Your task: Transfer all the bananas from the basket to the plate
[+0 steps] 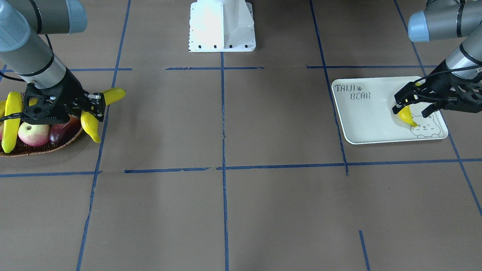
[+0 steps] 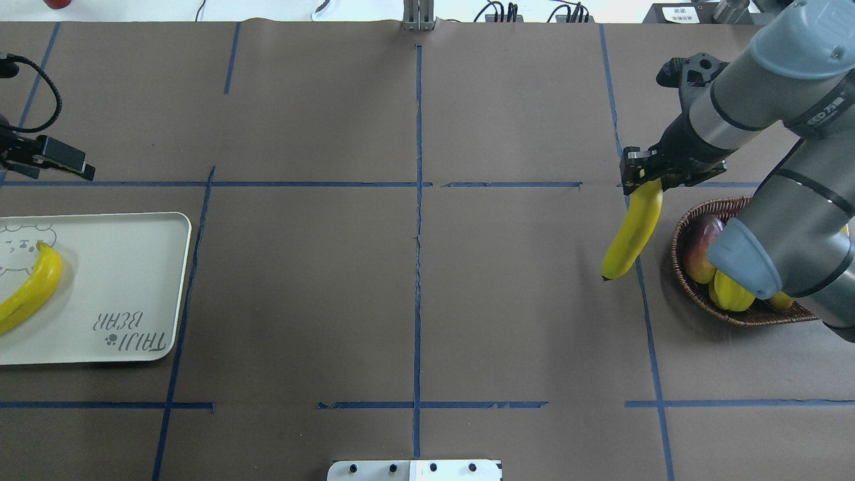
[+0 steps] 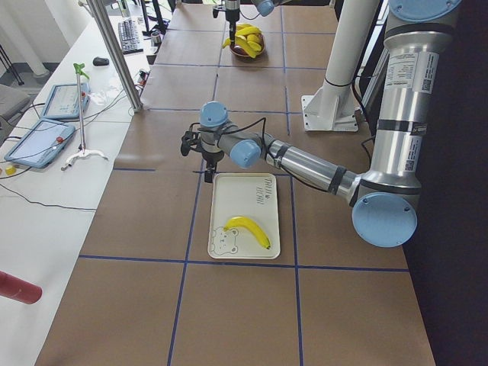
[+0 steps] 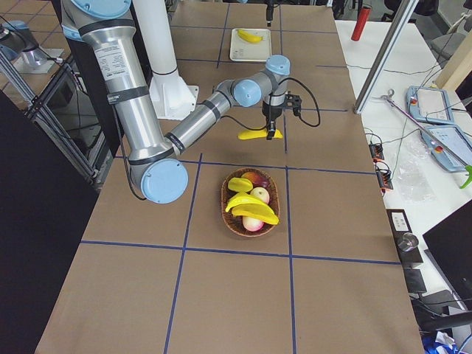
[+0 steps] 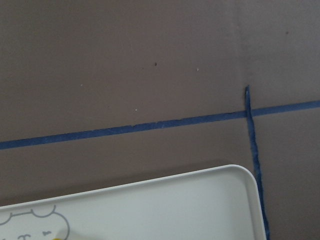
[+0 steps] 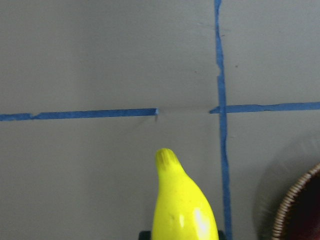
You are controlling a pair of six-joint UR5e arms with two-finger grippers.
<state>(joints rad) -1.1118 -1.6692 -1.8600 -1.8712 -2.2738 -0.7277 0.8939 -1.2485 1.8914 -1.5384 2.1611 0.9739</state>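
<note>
My right gripper (image 2: 642, 175) is shut on the middle of a yellow banana (image 2: 631, 230) and holds it in the air beside the wicker basket (image 2: 681, 267). The held banana also shows in the front view (image 1: 90, 126) and pokes up into the right wrist view (image 6: 182, 200). More bananas (image 4: 258, 216) lie in the basket (image 4: 230, 210). One banana (image 2: 33, 287) lies on the "TAIJI BEAR" plate (image 2: 133, 267), over the bear drawing. My left gripper (image 1: 412, 108) is open and empty, raised near that banana (image 1: 407, 114) by the plate's edge.
The basket also holds a yellow-green starfruit (image 2: 731, 294), an apple (image 1: 34, 133) and a dark red fruit (image 1: 60, 131). Blue tape lines cross the brown table. The robot's white base (image 1: 222, 26) stands at the table's middle edge.
</note>
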